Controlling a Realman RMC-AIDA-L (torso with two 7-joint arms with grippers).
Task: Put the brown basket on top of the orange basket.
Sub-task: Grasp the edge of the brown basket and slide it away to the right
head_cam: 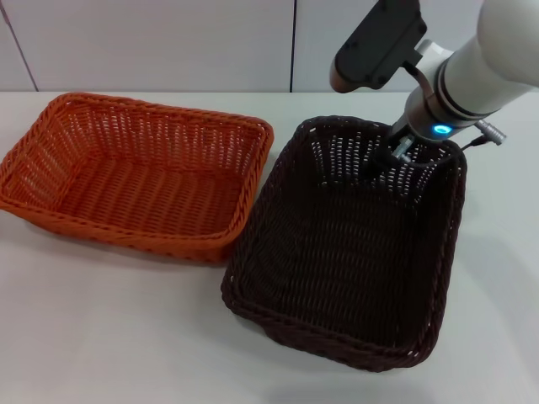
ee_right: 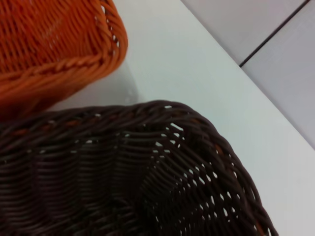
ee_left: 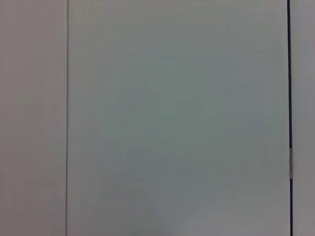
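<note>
The brown basket (head_cam: 349, 248) lies right of centre on the white tabletop (head_cam: 109, 337), its long axis running toward the frame's bottom. The right gripper (head_cam: 389, 156) dips at its far rim; whether its jaws grip cannot be told. The orange basket (head_cam: 135, 172) sits just left.

You had nothing to read here — no text, label, brand, number or sign showed on either basket, the arm or the table in any view.
</note>
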